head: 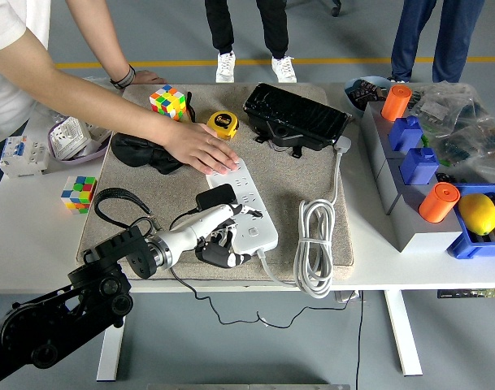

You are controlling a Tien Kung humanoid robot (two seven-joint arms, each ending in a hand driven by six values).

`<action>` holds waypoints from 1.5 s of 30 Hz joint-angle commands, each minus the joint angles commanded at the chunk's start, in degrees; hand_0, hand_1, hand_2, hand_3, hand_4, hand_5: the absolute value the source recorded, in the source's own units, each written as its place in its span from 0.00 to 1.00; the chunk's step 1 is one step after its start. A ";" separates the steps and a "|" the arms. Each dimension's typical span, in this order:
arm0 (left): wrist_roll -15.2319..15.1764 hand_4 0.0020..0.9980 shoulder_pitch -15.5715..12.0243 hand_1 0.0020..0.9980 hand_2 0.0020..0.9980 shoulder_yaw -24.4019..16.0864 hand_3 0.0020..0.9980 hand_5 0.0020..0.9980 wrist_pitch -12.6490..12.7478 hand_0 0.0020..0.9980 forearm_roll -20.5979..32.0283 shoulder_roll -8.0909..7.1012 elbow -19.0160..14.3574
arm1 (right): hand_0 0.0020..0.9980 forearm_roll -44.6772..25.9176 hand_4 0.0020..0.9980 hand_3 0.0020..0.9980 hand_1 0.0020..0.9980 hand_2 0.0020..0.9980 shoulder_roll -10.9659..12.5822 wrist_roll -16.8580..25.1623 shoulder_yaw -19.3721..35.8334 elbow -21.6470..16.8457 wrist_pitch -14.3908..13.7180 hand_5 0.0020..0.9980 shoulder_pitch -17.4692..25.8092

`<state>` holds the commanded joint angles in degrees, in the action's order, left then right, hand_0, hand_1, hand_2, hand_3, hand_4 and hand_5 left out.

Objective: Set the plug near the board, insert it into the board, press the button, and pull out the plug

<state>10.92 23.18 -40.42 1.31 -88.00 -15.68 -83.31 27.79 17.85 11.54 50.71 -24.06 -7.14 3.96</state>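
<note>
Reaching in from the lower left of the frame, the left hand (219, 237) is seen at the near end of the board (244, 205), its white and black fingers curled down against the strip's left edge; whether anything is actually clamped in them cannot be told. The plug (216, 197), a black blocky adapter with rounded corners, is seated on the board just above the hand, touching or nearly touching the fingertips, and its thin black cord is looped off to the left. The board is a long white plastic strip with rows of sockets, laid diagonally on a beige fibrous mat (288, 175). Its far end is pressed flat by a person's hand (205, 149) coming from the upper left. A coiled white cable (314, 246) is laid right of the board, and a glossy black case (296, 116) is set above it.
</note>
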 joint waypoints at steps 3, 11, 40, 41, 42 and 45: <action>-5.58 0.84 -0.04 0.15 0.29 -1.05 0.67 0.13 4.53 0.16 2.45 -0.05 0.20 | 0.61 0.01 0.76 0.55 0.61 0.56 -0.05 0.00 0.05 0.01 0.00 0.24 -0.07; -10.41 0.95 0.50 0.54 0.54 -2.16 0.63 0.34 9.58 0.36 1.98 0.03 1.64 | 0.60 0.02 0.76 0.55 0.61 0.56 -0.02 0.01 0.11 0.00 0.00 0.23 -0.08; 0.98 1.00 6.89 0.65 0.66 -0.09 0.74 0.45 9.62 0.60 -20.72 3.39 15.71 | 0.61 0.06 0.76 0.55 0.61 0.56 0.60 -0.08 -0.40 -0.38 0.02 0.23 -0.50; 1.03 1.00 6.93 0.65 0.66 -0.01 0.74 0.45 9.66 0.60 -20.73 3.43 15.91 | 0.61 0.08 0.76 0.55 0.61 0.56 0.62 -0.07 -0.41 -0.40 0.02 0.23 -0.48; 1.07 1.00 6.97 0.65 0.66 0.06 0.74 0.45 9.68 0.60 -20.74 3.47 16.10 | 0.61 0.09 0.76 0.55 0.61 0.56 0.65 -0.07 -0.41 -0.42 0.02 0.23 -0.49; 1.29 1.00 7.25 0.60 0.61 0.40 0.70 0.43 9.84 0.53 -21.14 3.62 16.83 | 0.61 0.16 0.76 0.55 0.61 0.56 0.72 -0.06 -0.37 -0.48 0.02 0.23 -0.55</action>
<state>12.21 30.43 -40.02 11.15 -109.13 -12.06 -66.48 27.95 18.57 11.48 50.34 -24.54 -7.12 3.40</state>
